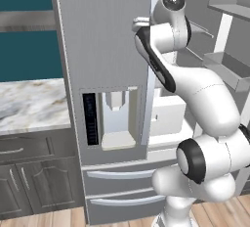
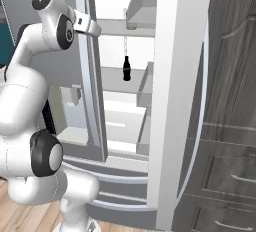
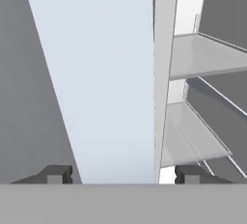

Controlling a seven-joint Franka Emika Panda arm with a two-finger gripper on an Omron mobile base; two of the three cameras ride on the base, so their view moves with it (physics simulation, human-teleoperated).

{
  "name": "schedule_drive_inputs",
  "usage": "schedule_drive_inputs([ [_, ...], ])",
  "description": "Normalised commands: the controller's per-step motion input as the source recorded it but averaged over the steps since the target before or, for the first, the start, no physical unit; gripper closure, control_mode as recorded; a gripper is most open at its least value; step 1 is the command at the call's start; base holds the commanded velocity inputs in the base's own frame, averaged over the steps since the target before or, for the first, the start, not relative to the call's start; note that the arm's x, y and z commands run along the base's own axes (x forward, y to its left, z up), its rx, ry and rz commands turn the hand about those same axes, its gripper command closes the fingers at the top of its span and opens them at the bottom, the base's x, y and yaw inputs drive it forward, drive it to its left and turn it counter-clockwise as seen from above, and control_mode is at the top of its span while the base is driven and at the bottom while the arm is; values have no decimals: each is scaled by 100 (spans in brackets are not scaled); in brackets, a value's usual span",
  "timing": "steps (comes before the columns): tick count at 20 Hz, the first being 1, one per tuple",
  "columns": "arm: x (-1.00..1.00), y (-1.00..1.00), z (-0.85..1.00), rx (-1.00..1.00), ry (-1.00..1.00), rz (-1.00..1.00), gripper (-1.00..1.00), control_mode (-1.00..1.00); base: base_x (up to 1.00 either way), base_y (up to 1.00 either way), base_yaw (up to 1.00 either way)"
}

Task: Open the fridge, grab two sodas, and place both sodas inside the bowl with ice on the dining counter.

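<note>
- Gripper [image 3: 123, 175] sits nearest in the hand view, its two dark fingertips [image 3: 58, 174] spread wide with the pale handle of the left fridge door [image 3: 111, 83] standing between them; they are not pinching it, as far as the view shows.
- Left fridge door carries the water dispenser [image 1: 114, 118] on its front, seen in the left base view, and the arm's hand is at the handle on the door's outer front.
- Fridge [image 2: 127, 106] stands open on its right side: the right door [image 2: 175, 101] is swung out toward the camera in the right base view, showing the white interior and its shelves.
- Dark soda bottle [image 2: 127, 69] stands upright on an inner shelf, well beyond the hand and untouched; I cannot make out the second soda anywhere.
- Bottom drawers [image 1: 117, 174] below look closed.
- Step in hand, by my judgement: finishing the door opening, with no drink yet fetched.
- Next move likely calls for pushing the left door wider or clearing it, then reaching deep to the shelf with the fingers spread around the bottle's body.
</note>
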Motion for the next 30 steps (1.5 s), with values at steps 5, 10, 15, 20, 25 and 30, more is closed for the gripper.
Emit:
schedule_drive_inputs([
  [5,8,0,-18,-3,8,-1,100,-100,0,0,0],
  [10,-20,6,-19,-6,8,0,100,-100,0,0,0],
  [15,-83,0,-18,-1,0,2,100,-100,0,0,0],
  [20,-100,6,-16,0,-1,5,100,-100,0,0,0],
  [25,-100,28,-20,0,0,5,100,-100,0,0,0],
  [30,-100,36,-25,0,1,4,-100,-100,0,0,0],
])
